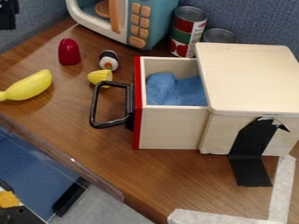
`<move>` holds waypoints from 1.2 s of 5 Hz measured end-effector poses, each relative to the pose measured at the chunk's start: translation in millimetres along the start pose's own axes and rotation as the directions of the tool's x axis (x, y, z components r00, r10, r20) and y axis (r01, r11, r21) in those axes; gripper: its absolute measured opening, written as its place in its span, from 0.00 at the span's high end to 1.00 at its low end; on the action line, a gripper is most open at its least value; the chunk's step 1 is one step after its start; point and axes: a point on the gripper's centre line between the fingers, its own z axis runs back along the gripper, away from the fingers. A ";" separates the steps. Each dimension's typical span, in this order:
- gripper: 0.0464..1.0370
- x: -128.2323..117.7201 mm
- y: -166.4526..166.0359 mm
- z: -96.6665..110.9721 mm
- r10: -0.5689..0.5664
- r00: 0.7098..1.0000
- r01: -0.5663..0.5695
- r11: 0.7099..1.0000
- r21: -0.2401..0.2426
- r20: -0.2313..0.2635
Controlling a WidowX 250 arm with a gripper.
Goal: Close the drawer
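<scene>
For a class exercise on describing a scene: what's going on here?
The red-fronted drawer stands open, with something blue inside; it has yet to be closed. Nothing is touching its black handle. The robot's gripper is at the top left corner, away from the drawer.

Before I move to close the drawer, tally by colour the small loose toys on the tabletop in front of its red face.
Yellow: 2 (banana, short yellow piece)
Red: 1 (rounded red piece)
Black and white: 1 (sushi roll, with an orange centre)
Total: 4, all outside the open drawer
</scene>
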 end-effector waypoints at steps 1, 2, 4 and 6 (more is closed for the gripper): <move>0.04 0.1 -1.9 -12.5 -0.011 1.000 0.011 1.000 -0.029 -0.006; 0.04 4.8 -12.0 -31.6 -0.206 0.974 0.213 0.975 0.065 -0.093; 0.04 17.7 -42.5 -58.7 -0.360 0.917 0.384 0.913 0.136 -0.172; 0.04 40.6 -54.6 -97.1 -0.345 0.909 0.375 0.922 0.098 -0.235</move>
